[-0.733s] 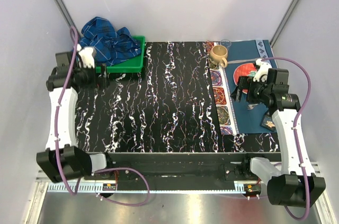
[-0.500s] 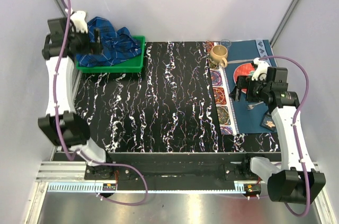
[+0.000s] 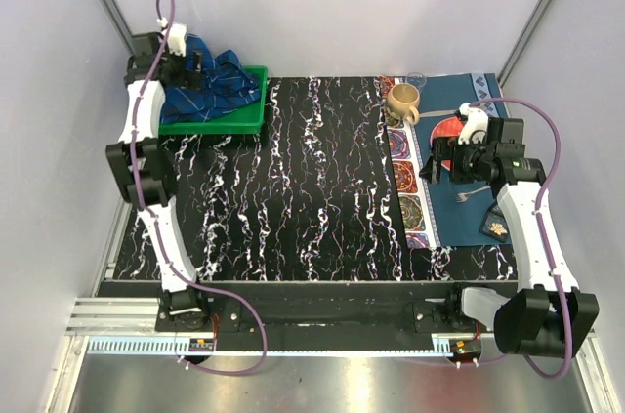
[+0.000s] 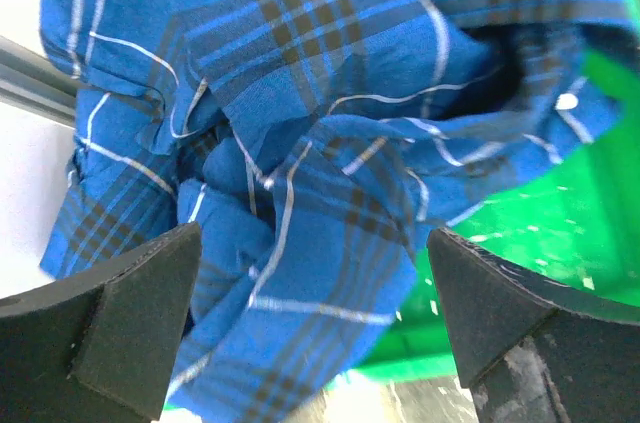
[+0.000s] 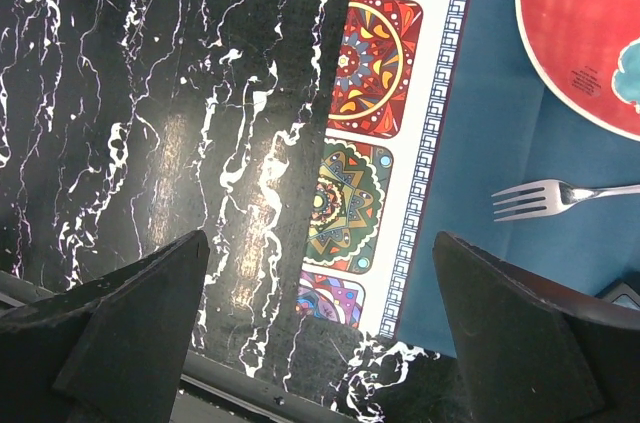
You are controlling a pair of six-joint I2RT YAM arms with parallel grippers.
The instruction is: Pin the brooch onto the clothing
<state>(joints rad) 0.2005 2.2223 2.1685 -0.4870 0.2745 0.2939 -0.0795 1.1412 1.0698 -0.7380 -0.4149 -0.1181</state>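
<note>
both hands are spread; the clothing (image 4: pixel 300 93) bunches just ahead of the left hand (image 4: pixel 312 238), well apart from the right hand (image 5: pixel 322 238).

Blue plaid shirt (image 3: pixel 210 81) crumpled in green tray (image 3: pixel 223 125), tiny pale brooch (image 3: pixel 497 228) on blue mat (image 3: pixel 457 221), well apart

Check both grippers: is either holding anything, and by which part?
Nothing held. Left gripper open over the blue plaid shirt; right gripper open over the placemat's patterned left edge.

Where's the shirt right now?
In the top view, the shirt lies bunched in the green tray at the table's far left corner, with the open left gripper over it.
</note>
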